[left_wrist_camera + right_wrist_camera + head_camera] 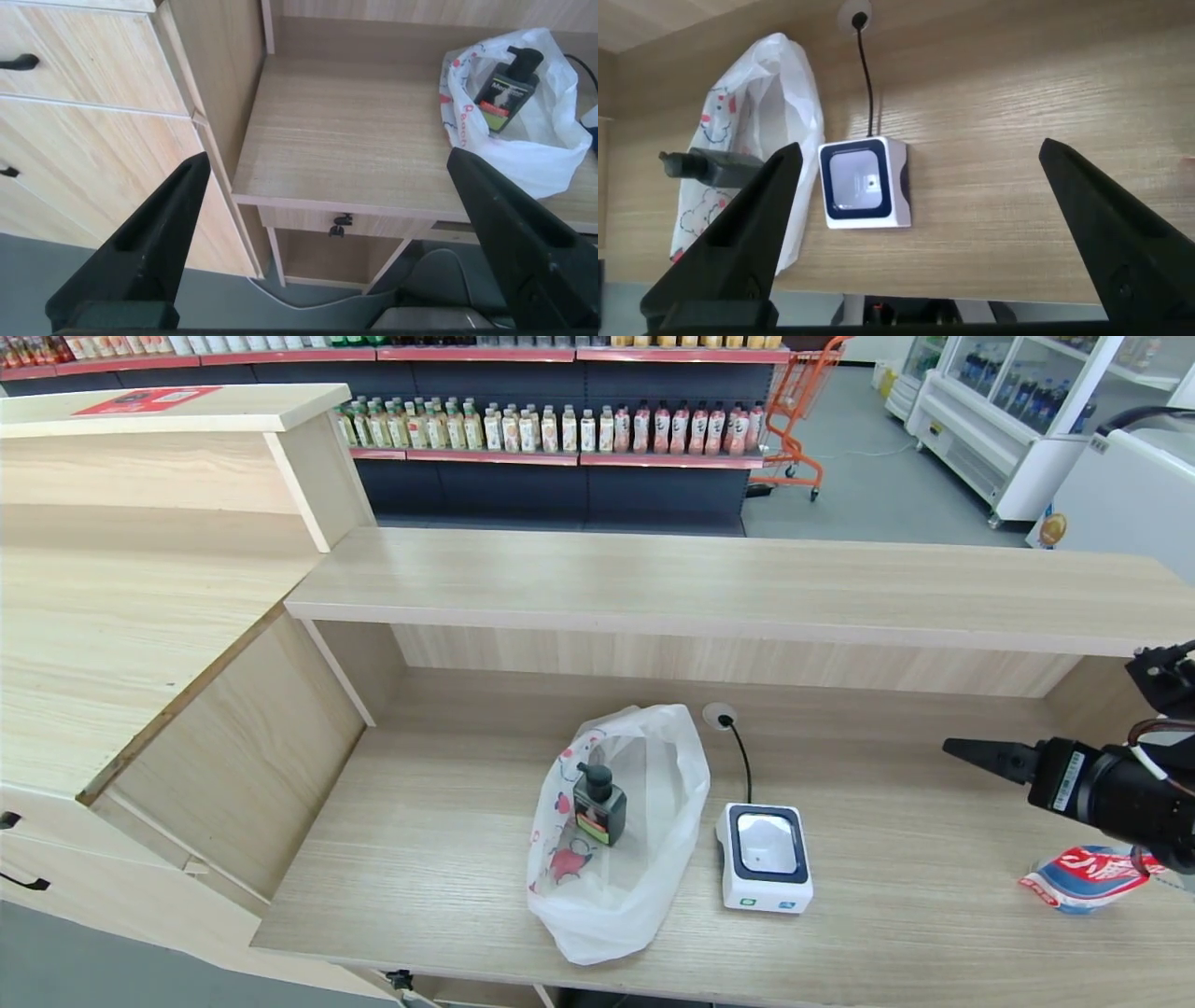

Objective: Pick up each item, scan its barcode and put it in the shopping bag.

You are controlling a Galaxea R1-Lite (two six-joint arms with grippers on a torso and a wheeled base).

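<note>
A white plastic shopping bag [644, 859] lies open on the lower counter, with a dark pump bottle [598, 805] inside it. Just to its right sits the white barcode scanner [764, 855]. A red, white and blue packet [1088, 875] lies at the counter's right end. My right gripper [980, 753] hovers open above that end, its fingers empty, pointing toward the scanner [864, 182] and the bag [775, 93]. My left gripper [329, 157] is open and empty off the counter's left front corner, with the bag [523, 140] and bottle [505, 84] beyond it.
A black cable runs from the scanner to a grommet [719, 714] at the back. A raised wooden shelf [728, 588] overhangs the rear of the counter. A side panel and drawers [84, 121] close off the left. Store shelves of bottles stand behind.
</note>
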